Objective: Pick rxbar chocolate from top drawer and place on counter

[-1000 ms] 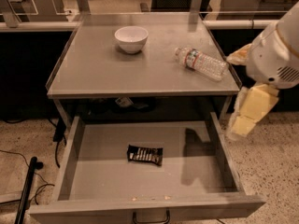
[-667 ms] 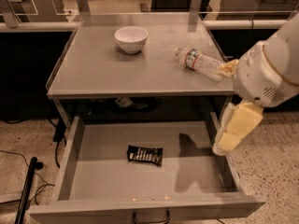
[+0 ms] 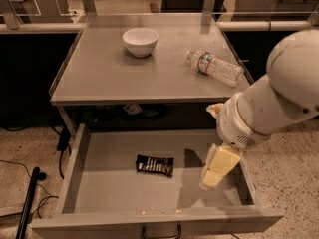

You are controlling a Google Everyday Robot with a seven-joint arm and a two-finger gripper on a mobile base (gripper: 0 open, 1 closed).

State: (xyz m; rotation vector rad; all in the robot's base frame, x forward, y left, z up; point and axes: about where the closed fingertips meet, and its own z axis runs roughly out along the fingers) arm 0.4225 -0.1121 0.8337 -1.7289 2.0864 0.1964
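The rxbar chocolate point(image 3: 155, 165), a small flat bar in a black wrapper, lies on the floor of the top drawer point(image 3: 79, 161), a little left of its middle. The drawer stands pulled open below the counter point(image 3: 99, 78). My gripper point(image 3: 215, 173) hangs on the white arm over the right part of the drawer, pointing down, to the right of the bar and apart from it. It holds nothing that I can see.
A white bowl point(image 3: 140, 41) stands at the back of the counter. A clear plastic water bottle point(image 3: 215, 67) lies on its side at the counter's right. The drawer's dark handle point(image 3: 160, 231) shows at the bottom edge. Black cables lie on the floor at the left.
The arm has swung left and down from beside the counter's right edge, bringing the gripper over the drawer's right side. The bar, bowl and bottle have not moved.
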